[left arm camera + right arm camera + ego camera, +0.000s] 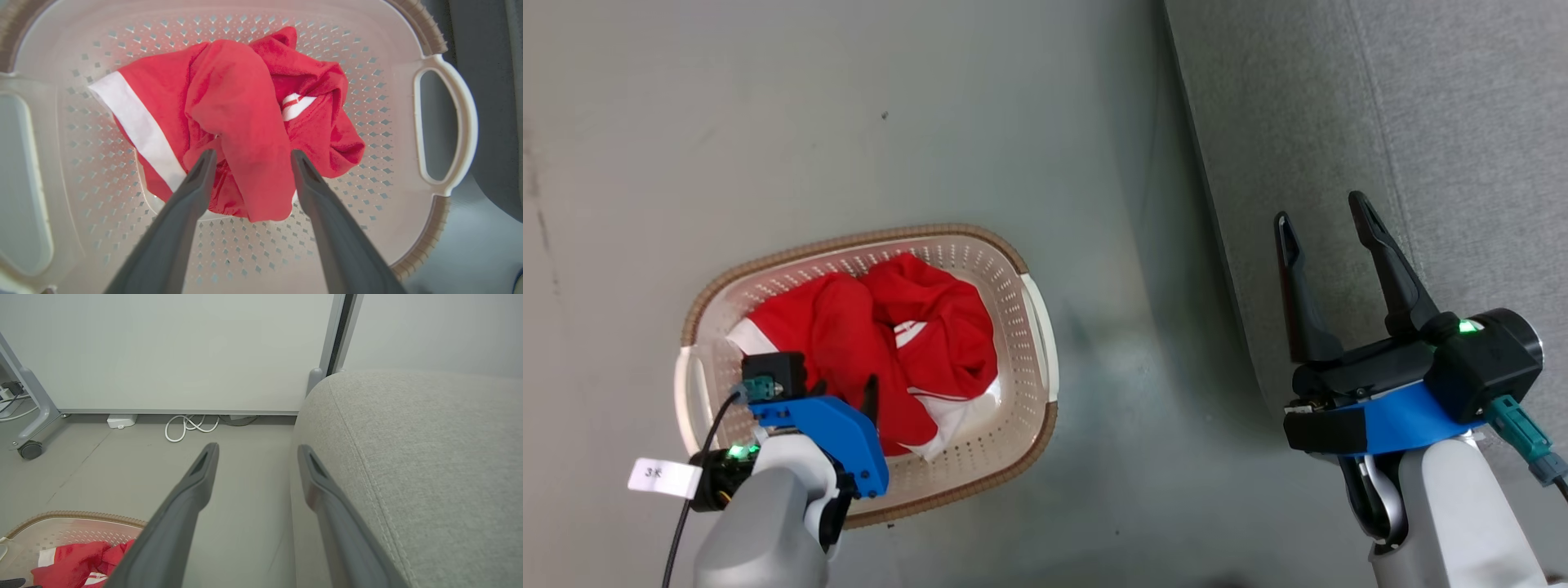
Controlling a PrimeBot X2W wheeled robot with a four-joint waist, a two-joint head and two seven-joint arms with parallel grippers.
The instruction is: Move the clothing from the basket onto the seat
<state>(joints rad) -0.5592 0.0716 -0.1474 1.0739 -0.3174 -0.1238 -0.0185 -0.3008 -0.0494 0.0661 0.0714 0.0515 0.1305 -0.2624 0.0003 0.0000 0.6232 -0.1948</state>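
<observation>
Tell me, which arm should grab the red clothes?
Probably the left. The left gripper hangs open above the red clothing in the laundry basket; the right gripper is open over by the grey sofa.

So the basket [890,234] sits on the floor [849,106] off to the left with the clothing [907,343] piled inside it, and the seat [1421,106] is well apart on the right. The left gripper [253,153] hangs over the pile, the right gripper [1320,207] over the seat's left edge. A cable [184,426] lies by the wall [163,347] behind.

You see a smooth grey floor [849,122]. Far off stands a plain pale wall [163,347]. A white cable [188,426] curls at its foot, and a wheel [30,450] sits far left.
</observation>
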